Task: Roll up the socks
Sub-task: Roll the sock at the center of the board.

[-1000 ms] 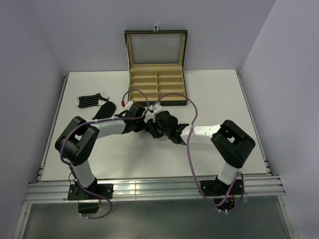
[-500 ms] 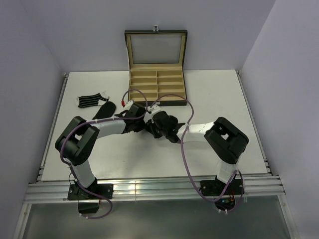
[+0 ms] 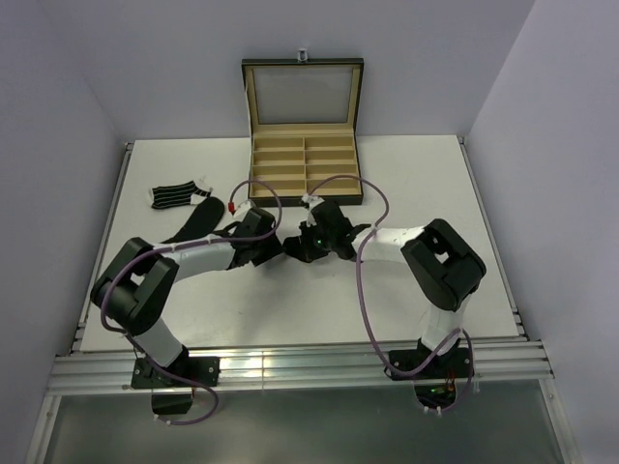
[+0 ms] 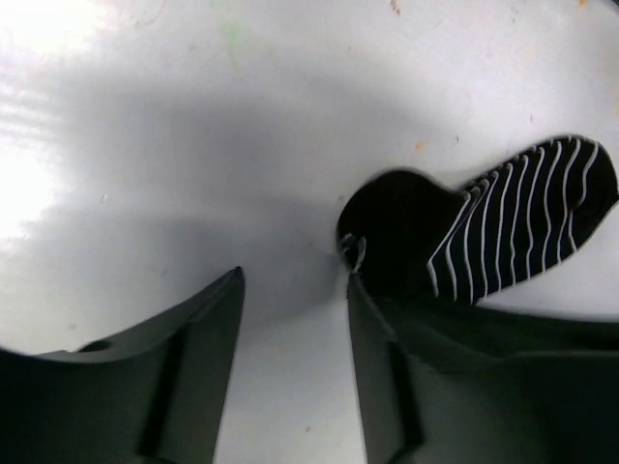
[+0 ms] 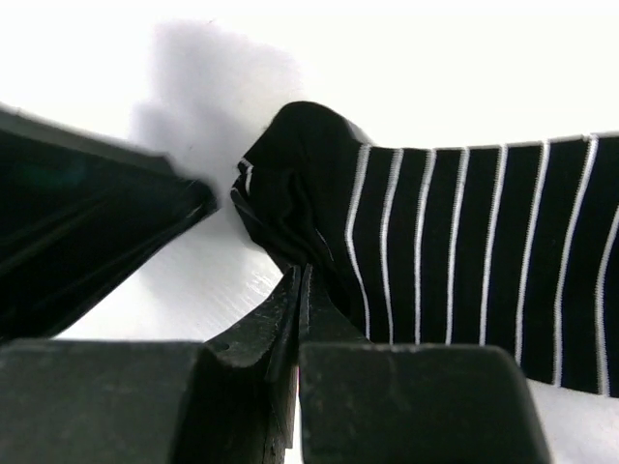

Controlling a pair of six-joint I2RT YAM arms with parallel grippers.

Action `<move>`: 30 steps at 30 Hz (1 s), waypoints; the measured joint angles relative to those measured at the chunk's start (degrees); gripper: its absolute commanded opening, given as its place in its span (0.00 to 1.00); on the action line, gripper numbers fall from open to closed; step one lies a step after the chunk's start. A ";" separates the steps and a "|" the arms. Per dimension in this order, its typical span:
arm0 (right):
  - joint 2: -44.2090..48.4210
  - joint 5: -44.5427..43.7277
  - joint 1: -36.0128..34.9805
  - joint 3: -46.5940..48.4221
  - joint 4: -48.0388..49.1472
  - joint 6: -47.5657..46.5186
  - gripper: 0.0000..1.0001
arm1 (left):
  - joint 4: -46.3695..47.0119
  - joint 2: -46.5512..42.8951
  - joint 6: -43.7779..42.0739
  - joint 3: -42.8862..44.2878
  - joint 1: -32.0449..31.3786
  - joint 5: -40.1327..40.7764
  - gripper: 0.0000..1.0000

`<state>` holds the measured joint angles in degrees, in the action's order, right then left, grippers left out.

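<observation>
Top external: my left arm point(image 3: 193, 253) and right arm point(image 3: 397, 237) meet wrist to wrist at the middle of the table point(image 3: 416, 184). The box point(image 3: 306, 200) stands at 12 o'clock from that meeting point. A second striped sock point(image 3: 174, 196) lies at 10 o'clock, with a plain black sock point(image 3: 201, 215) just beside it, partly under my left arm. The worked sock is hidden under the wrists here.

Left wrist view supplies it: the striped sock point(image 4: 503, 227) lies flat on the table at 2 o'clock from my left gripper point(image 4: 295, 280). Long axis runs roughly 8 to 2 o'clock, plain black end toward 8. My left fingers stand parted with bare table between them, holding nothing. One finger point(image 4: 387, 367) sits just beside the black end.

Right wrist view: same sock, long axis 9 to 3 o'clock, black end bunched at 9, the stripes crossing the axis and running out of frame at 3. My right gripper point(image 5: 300, 275) is fully closed, tips against the sock's near edge. Whether any fabric is pinched, I cannot tell.
</observation>
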<state>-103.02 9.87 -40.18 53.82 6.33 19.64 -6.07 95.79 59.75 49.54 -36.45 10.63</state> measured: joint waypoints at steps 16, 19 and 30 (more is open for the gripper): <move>-8.90 28.79 12.44 0.24 7.37 19.32 0.00 | 7.78 -4.42 -0.83 -7.08 -0.02 -2.23 0.60; -9.88 30.64 13.05 0.24 8.41 21.33 0.00 | 8.94 -3.32 -1.14 -6.49 -0.02 -2.58 0.58; -11.15 33.09 13.94 0.26 9.73 24.44 0.00 | 9.94 1.55 -1.81 -2.36 -0.02 -3.30 0.41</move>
<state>-114.17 42.96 -26.24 54.08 16.05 44.07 3.88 97.34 57.93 47.18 -36.47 7.33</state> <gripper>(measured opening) 0.008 0.434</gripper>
